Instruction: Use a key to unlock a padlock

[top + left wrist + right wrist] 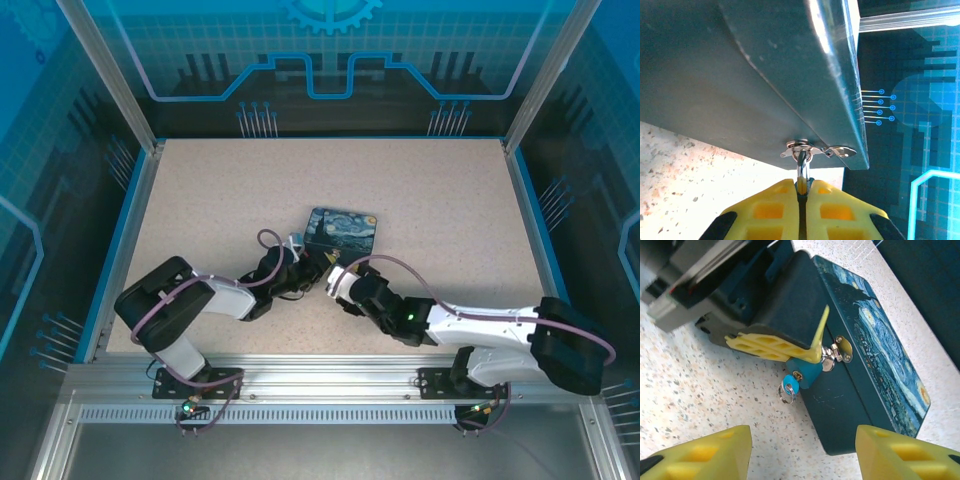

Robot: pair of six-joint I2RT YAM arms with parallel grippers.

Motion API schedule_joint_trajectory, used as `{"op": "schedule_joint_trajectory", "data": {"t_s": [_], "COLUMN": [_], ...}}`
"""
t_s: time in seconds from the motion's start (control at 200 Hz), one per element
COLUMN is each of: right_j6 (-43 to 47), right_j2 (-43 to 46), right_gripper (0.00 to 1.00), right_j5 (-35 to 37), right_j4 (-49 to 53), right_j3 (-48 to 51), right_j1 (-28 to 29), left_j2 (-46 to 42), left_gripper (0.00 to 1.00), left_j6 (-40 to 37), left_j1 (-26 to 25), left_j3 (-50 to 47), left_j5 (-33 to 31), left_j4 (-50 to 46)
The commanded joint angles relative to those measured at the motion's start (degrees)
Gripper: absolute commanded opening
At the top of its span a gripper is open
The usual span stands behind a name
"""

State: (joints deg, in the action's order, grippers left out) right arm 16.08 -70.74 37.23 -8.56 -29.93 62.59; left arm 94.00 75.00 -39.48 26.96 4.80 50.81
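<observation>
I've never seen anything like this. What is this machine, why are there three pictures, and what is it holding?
These are two robot arms bolted to the near edge of a speckled table. The left arm and the right arm each end in a two-finger gripper. One picture looks down from a camera above and behind the arms. The other two come from small cameras on the wrists, so each shows its own yellow fingers.

On the table lies a box with a swirly blue-and-yellow painting on its lid. The left gripper is shut on a small padlock hanging from the box's latch. A blue-headed key seems to sit in the lock. The right gripper is open, near the key and holding nothing.
</observation>
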Motion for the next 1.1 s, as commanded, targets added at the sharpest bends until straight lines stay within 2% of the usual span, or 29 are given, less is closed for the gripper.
{"op": "schedule_joint_trajectory", "data": {"t_s": [0.0,0.29,0.475,0.805,1.096], "right_j6": [10.4,15.6,18.0,18.9,17.9], "right_j2": [-1.4,-7.7,-9.6,-12.5,-14.4], "right_gripper": [0.58,0.56,0.5,0.38,0.21], "right_j5": [6.3,7.6,6.9,5.2,6.1], "right_j4": [-1.6,-5.0,-9.2,-10.7,-13.4], "right_j3": [-2.3,-4.3,-4.9,-5.6,-5.6], "right_j1": [1.0,1.3,0.5,-2.2,-2.8], "left_j2": [-2.0,-1.8,-1.6,-1.8,-2.1], "left_gripper": [0.0,0.0,0.0,0.0,0.0], "left_j6": [2.0,3.0,3.1,3.1,3.2], "left_j1": [0.8,0.9,1.0,0.9,1.0], "left_j3": [2.5,3.2,3.0,3.5,3.6], "left_j5": [2.3,3.0,3.0,3.1,3.2], "left_j4": [0.1,1.2,1.5,1.4,1.3]}}
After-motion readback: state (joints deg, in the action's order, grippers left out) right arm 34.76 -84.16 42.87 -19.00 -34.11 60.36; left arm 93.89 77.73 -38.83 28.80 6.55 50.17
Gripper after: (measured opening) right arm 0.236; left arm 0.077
